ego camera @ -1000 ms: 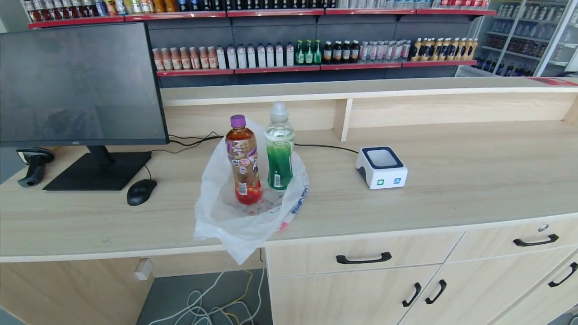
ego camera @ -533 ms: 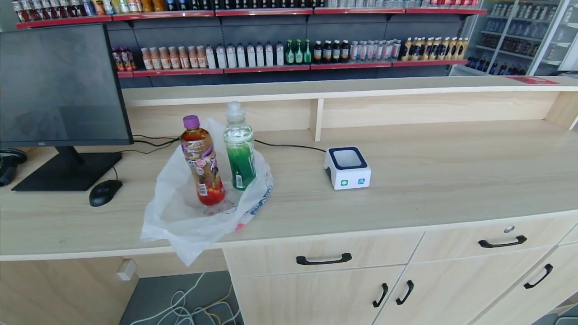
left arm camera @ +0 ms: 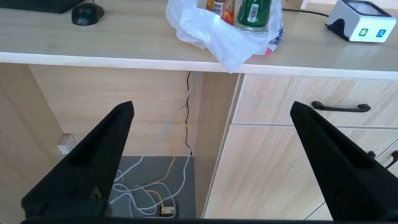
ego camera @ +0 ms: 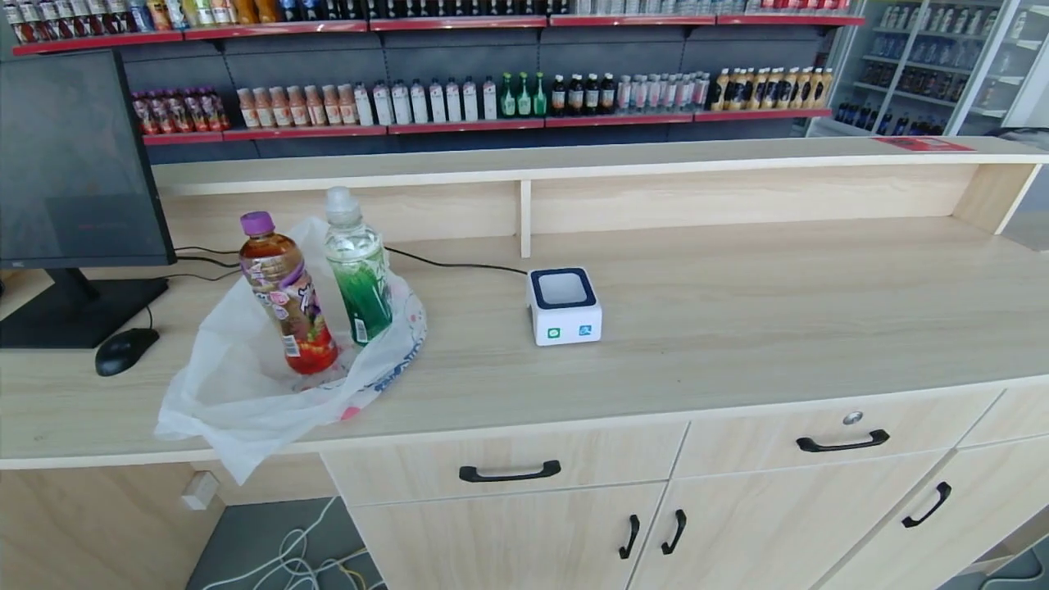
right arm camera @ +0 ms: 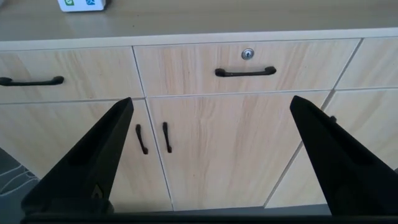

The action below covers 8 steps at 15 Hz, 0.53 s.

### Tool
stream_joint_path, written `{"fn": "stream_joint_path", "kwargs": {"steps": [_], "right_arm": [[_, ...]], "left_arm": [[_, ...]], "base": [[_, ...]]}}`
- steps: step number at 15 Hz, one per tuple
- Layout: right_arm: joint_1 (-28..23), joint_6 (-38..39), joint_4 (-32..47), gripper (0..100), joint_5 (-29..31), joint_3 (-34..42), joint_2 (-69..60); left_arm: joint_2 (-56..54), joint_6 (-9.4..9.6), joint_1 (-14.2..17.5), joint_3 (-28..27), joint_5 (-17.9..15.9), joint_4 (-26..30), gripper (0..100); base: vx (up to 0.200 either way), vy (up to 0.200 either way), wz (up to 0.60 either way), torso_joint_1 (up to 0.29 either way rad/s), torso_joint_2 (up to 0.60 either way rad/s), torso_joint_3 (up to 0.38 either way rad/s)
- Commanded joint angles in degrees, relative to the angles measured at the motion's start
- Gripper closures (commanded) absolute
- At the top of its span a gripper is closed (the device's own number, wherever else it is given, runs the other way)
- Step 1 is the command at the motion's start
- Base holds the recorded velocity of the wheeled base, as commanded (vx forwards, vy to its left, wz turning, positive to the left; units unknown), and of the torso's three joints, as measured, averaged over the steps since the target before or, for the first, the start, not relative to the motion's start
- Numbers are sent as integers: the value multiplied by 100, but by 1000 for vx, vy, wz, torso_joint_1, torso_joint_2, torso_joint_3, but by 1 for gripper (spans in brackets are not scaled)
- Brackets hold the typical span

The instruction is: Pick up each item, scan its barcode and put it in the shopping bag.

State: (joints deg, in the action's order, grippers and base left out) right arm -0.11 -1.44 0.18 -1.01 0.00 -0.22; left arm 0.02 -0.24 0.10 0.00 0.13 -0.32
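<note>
A brown tea bottle with a purple cap and a green bottle stand upright inside the white plastic shopping bag on the counter's left part. The white barcode scanner sits to their right, mid-counter. My left gripper is open with nothing in it, low in front of the counter, facing the gap under the bag; the green bottle and scanner are above it. My right gripper is open and holds nothing, facing the cabinet doors below the scanner.
A monitor and mouse stand left of the bag. The wooden counter has a raised back ledge, with drawers and doors beneath. Loose cables lie on the floor under the counter's open section. Stocked shelves line the back wall.
The head camera has moved sideways to the right with me, so the whole picture has slid left. Bottles, bag and scanner keep their places on the counter.
</note>
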Motion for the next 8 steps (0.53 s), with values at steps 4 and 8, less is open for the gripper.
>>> {"fn": "stream_joint_path", "kwargs": {"steps": [4,8], "right_arm": [[-7,-14,-1,0,-4,0,22],[-7,-6,-1,0,-4,0,22]], "left_arm": [[6,-64,-1,0,4,5,0],[6,-125,-1,0,13,5,0]], "base": [[-150,0,0,7,5,2],[-200,0,0,-6,4,2]]}}
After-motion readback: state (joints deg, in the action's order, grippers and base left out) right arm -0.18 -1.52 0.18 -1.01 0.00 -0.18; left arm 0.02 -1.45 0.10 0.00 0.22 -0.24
